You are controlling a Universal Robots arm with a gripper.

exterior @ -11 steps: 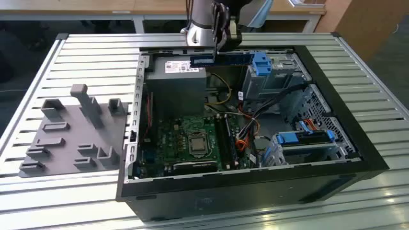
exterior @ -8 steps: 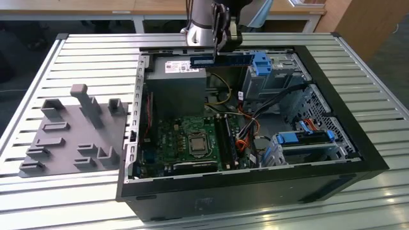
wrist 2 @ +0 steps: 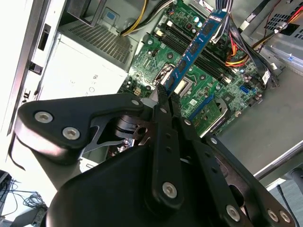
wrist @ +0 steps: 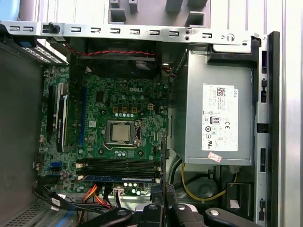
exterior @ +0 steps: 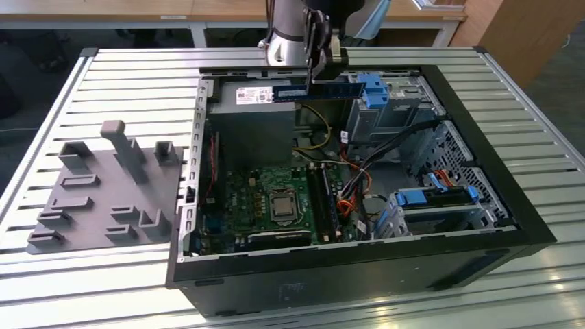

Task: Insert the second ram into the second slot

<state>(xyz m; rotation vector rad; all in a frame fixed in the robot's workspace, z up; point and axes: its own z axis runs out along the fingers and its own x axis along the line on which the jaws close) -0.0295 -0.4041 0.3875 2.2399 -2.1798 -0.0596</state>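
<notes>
The gripper (exterior: 318,82) hangs over the far part of the open computer case (exterior: 366,271), which lies on its side on the slatted table (exterior: 109,75). Its fingers (wrist 2: 161,101) are pinched together on the second ram (exterior: 316,90), the thin blue stick with a pale label. In the second wrist view the stick (wrist 2: 196,45) juts straight out from the closed fingertips, above the board. In the exterior view it sits above the case rim, on edge, with its long axis running between that view's left and right. The memory slots (exterior: 322,195) lie well below it and toward the near side, running from near to far. I judge the stick to be crosswise to the slots rather than in line with them. The first wrist view agrees: the slots (wrist: 118,164) run across the motherboard (wrist: 123,99) beside the processor socket (wrist: 122,132). The stick's thin top edge (wrist: 163,161) rises from the gripper (wrist: 163,208) at right angles to them. A blue strip (wrist: 118,178) lies along the slot nearest the orange cables (wrist: 92,194), which looks like a first stick already seated. The dark slots beside it look open. The case also holds the grey power supply (exterior: 246,133) and drive cages with chunky blue clips (exterior: 370,83). A grey fixture tray (exterior: 101,199) stands on the table at the exterior view's left.
</notes>
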